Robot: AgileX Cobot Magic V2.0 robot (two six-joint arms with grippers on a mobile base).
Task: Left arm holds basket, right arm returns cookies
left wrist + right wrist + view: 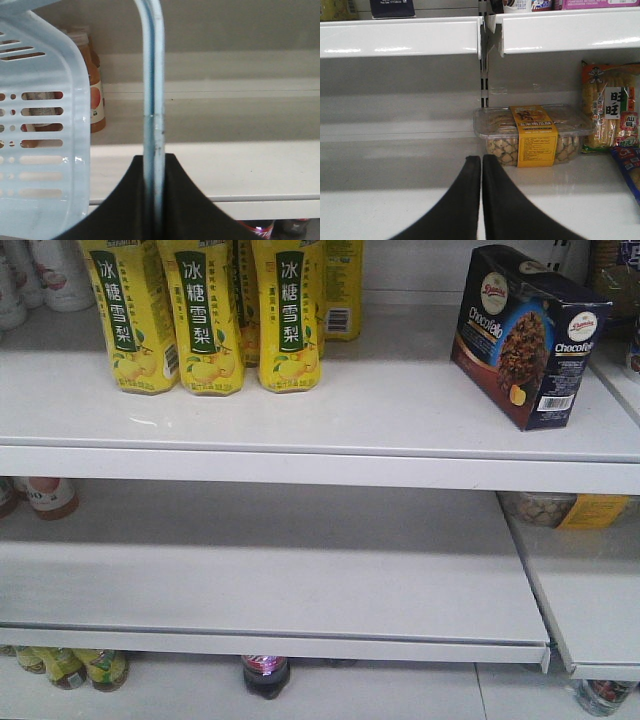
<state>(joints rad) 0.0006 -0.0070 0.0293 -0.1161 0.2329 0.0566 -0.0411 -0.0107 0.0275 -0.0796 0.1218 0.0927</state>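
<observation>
Left gripper (pixel 152 200) clamps basket (pixel 40 125) handle; right gripper (pixel 481 165) closed.

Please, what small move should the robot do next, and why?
Probably keep the left hand closed on the basket handle and draw the right hand back: it is shut and empty, and the cookies already stand on the middle shelf.
</observation>
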